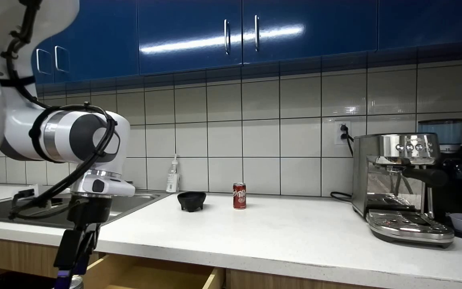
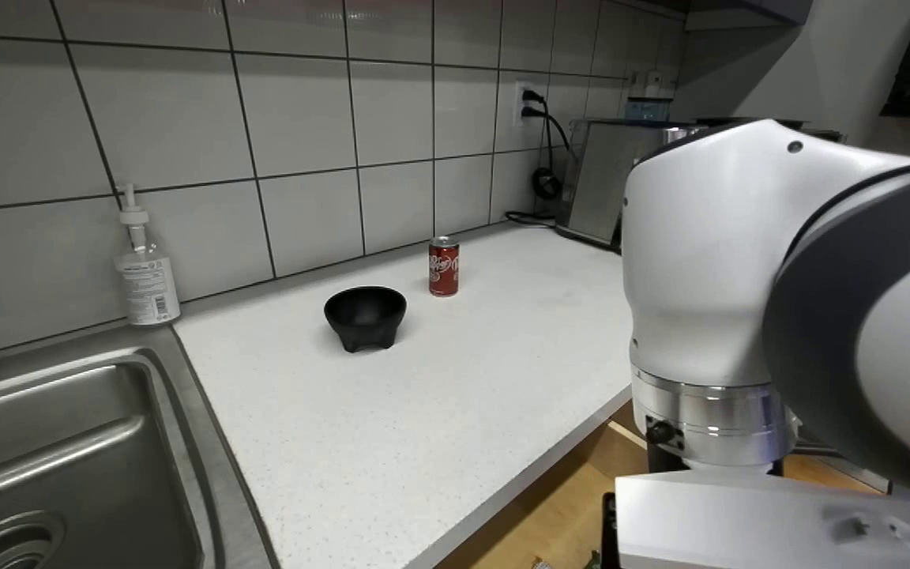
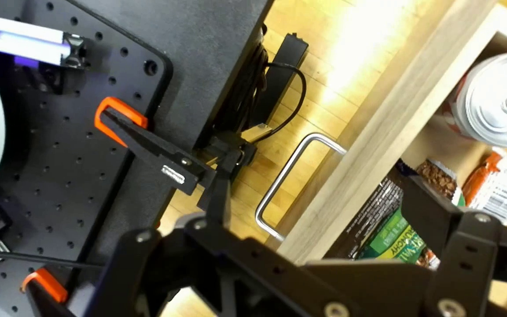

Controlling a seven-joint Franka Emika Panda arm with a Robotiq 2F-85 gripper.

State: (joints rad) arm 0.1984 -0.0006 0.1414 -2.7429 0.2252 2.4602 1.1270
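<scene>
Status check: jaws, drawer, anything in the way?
Jaws open, nothing held. Drawer open, handle showing between the jaws in wrist view; contact unclear. Possible snag: snack packets and can inside.

Pale wood-toned drawer [image 3: 390,136], silver handle [image 3: 283,177], black fingers [image 3: 429,211].
Wrapper [image 3: 387,234]: green, yellow, dark brown. Table [image 2: 344,442]: white, finely speckled. Soda can [image 2: 444,269]: red, white lettering. Bowl [image 2: 365,316]: black. Wall tiles [image 1: 261,138]: off-white, dark grid lines.

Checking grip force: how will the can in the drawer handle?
The can likely feels rigid, looking metallic. Its rounded shape may let it slip or twist in a loose grip. Standing upright, it might tip if shoved, then roll.
</scene>
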